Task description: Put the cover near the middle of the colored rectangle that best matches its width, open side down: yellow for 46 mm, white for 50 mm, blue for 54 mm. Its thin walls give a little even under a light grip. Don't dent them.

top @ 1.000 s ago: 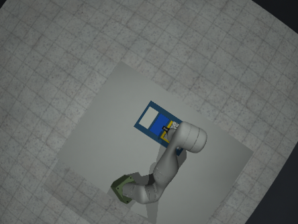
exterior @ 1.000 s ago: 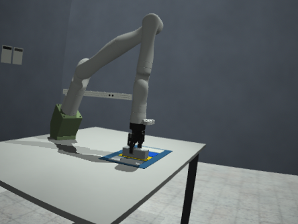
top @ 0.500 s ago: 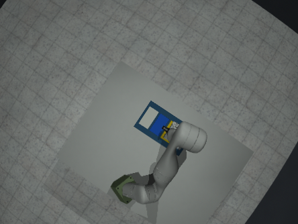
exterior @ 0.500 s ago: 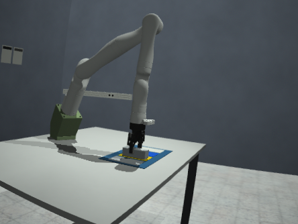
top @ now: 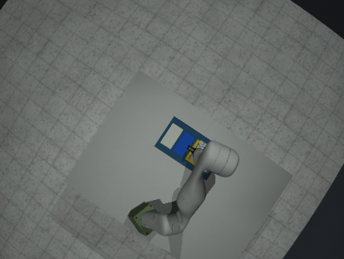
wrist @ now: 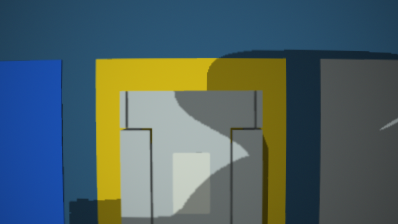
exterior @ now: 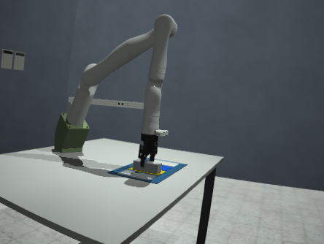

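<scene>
The cover (wrist: 191, 150) is a light grey box lying inside the yellow rectangle (wrist: 107, 130), close to its middle, with a yellow margin showing on three sides. It also shows in the exterior view (exterior: 147, 166), resting flat on the mat. My gripper (wrist: 191, 131) is open, with one finger along each side of the cover, and holds nothing. In the side view the gripper (exterior: 147, 157) points straight down just over the cover's top. From above, the arm hides most of the cover and the gripper (top: 190, 148).
The blue rectangle (wrist: 30, 140) lies beside the yellow one, and the white rectangle (top: 170, 136) beyond it, all on a dark blue mat (top: 182, 145). The mat sits near the table's right edge. The arm's green base (exterior: 71, 133) stands at the table's back left.
</scene>
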### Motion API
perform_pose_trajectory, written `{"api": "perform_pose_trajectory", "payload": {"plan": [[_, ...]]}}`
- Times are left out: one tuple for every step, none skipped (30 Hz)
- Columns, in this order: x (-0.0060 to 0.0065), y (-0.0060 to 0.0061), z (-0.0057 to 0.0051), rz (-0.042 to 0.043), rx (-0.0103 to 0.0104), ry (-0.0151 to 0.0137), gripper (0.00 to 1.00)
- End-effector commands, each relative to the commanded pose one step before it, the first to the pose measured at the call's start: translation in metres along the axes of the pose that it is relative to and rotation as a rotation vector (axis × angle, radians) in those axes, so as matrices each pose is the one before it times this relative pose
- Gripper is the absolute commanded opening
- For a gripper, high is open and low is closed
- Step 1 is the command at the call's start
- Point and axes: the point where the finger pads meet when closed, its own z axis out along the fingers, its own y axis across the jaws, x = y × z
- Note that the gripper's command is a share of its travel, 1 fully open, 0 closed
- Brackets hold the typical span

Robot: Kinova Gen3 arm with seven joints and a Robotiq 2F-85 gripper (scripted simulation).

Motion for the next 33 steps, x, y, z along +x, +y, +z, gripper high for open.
{"api": "perform_pose_trajectory", "payload": {"plan": [[0.00026,-0.00011,-0.00125,-0.00006,0.00039,0.00081,1.00],[0.00000,0.00000,-0.00042,-0.00001,-0.00001,-0.00001,1.00],[0.00000,0.00000,-0.00049,0.00000,-0.00001,0.00000,1.00],[0.00000,0.00000,-0.00056,0.00000,0.00001,0.00000,1.00],[0.00000,-0.00001,-0.00063,0.00002,0.00002,0.00002,1.00],[0.00001,-0.00001,-0.00070,0.00003,0.00005,0.00003,1.00],[0.00001,-0.00001,-0.00077,0.00004,0.00006,0.00004,1.00],[-0.00002,0.00002,-0.00076,-0.00005,-0.00008,-0.00006,1.00],[0.00000,0.00000,0.00000,0.00000,0.00000,0.00000,1.00],[0.00000,0.00000,0.00000,0.00000,0.00000,0.00000,1.00],[-0.00001,0.00001,-0.00083,-0.00003,-0.00005,-0.00004,1.00],[0.00000,0.00000,-0.00090,-0.00001,-0.00002,-0.00001,1.00],[0.00000,-0.00001,-0.00098,0.00002,0.00003,0.00002,1.00],[0.00002,-0.00002,-0.00105,0.00005,0.00009,0.00007,1.00],[-0.00001,0.00001,-0.00103,-0.00002,-0.00004,-0.00004,1.00],[-0.00002,0.00002,-0.00105,-0.00005,-0.00008,-0.00007,1.00],[0.00000,0.00000,-0.00112,-0.00001,-0.00001,-0.00001,1.00],[0.00001,-0.00002,-0.00118,0.00004,0.00007,0.00006,1.00],[0.00002,-0.00002,-0.00121,0.00005,0.00008,0.00006,1.00],[-0.00004,0.00003,-0.00111,-0.00008,-0.00014,-0.00014,1.00],[-0.00001,0.00001,-0.00116,-0.00003,-0.00005,-0.00005,1.00],[0.00002,-0.00001,-0.00122,0.00003,0.00005,0.00005,1.00],[0.00005,-0.00004,-0.00128,0.00009,0.00016,0.00016,1.00],[-0.00006,0.00004,-0.00109,-0.00010,-0.00017,-0.00021,1.00],[-0.00003,0.00002,-0.00113,-0.00004,-0.00008,-0.00010,1.00],[0.00000,0.00000,0.00000,0.00000,0.00000,0.00000,1.00],[0.00000,0.00000,0.00000,0.00000,0.00000,0.00000,1.00],[0.00001,-0.00001,-0.00118,0.00002,0.00003,0.00004,1.00],[0.00005,-0.00004,-0.00123,0.00008,0.00015,0.00019,1.00],[-0.00005,0.00002,-0.00103,-0.00004,-0.00008,-0.00015,1.00],[-0.00007,0.00004,-0.00096,-0.00007,-0.00014,-0.00023,1.00],[-0.00002,0.00001,-0.00100,-0.00002,-0.00004,-0.00006,1.00],[0.00004,-0.00002,-0.00104,0.00004,0.00007,0.00012,1.00]]}}
